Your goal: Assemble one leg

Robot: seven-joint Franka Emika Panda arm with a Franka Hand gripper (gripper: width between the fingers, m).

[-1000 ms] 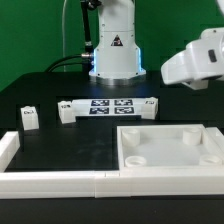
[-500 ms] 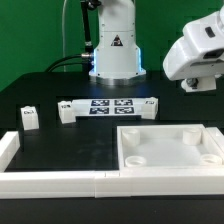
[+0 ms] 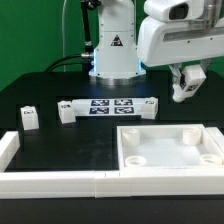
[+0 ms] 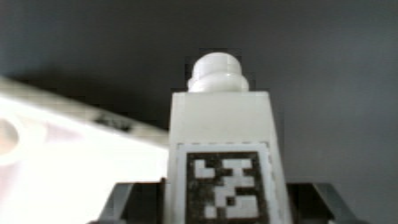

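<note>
1. While only their dark tips show in the wrist view, the fingers (image 3: 193,73) are clamped on the leg (image 3: 182,89), one each side. It hangs in the air at the ext. view's right, clear of the surface (image 3: 60,145).
2. Wrist view: fingers (image 4: 139,201) pinch the leg (image 4: 226,150) at its marker end, set just the leg's width apart. A round peg (image 4: 217,72) sits on the far end.
3. Only the wrist view clearly shows the b/w marker & peg. In the ext. view the leg is small, tilted, detail blurry.
4. Only the ext. view shows the rest:
   - marker board (image 3: 107,106) mid-surface
   - small white block (image 3: 28,118) at that view's left
   - another block (image 3: 66,110) just beside the board's left end
   - panel (image 3: 170,152) w/ round corner sockets, lying flat, lower in frame than the leg
   - arm base (image 3: 113,55) behind
5. Wrist view catches a white edge (image 4: 54,130) past the leg; can't tell which part.
</note>
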